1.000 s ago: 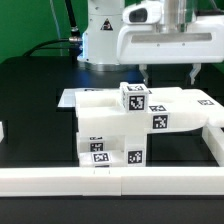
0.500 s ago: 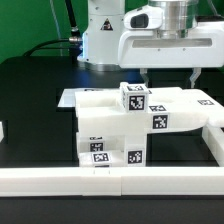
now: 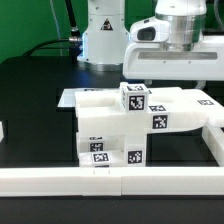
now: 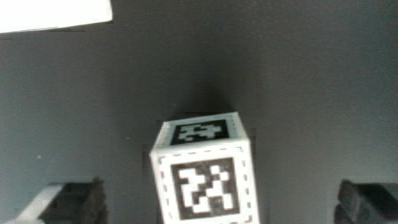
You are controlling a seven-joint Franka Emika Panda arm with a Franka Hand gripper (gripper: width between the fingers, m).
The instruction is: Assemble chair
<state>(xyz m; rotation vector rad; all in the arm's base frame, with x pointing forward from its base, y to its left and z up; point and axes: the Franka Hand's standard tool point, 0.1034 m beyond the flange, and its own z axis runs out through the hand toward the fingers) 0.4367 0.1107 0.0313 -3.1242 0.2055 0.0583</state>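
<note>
The chair (image 3: 125,125) sits as a cluster of matte white blocky parts on the dark table (image 3: 35,100), near the middle of the exterior view, hard against the long white border rail (image 3: 110,180) in front and another rail (image 3: 215,145) toward the exterior view's right; a small tagged block (image 3: 133,98) stands upright on top of the stack; a flat white sheet (image 3: 72,97) shows behind it. In the wrist view a tagged block (image 4: 208,170) stands upright on the dark surface, separate from that top piece.

The parts look rigid and light, hard plastic with smooth faces that may slip under metal pads; the flat opposing sides of the upright block offer the surest hold, low enough that it does not tip.

No bins or trays appear; the rails merely fence the work area.

The gripper (image 4: 222,200) hangs low behind the cluster, its fingers (image 4: 71,200) spread wide either side of the block and apart from it; it pinches nothing.
</note>
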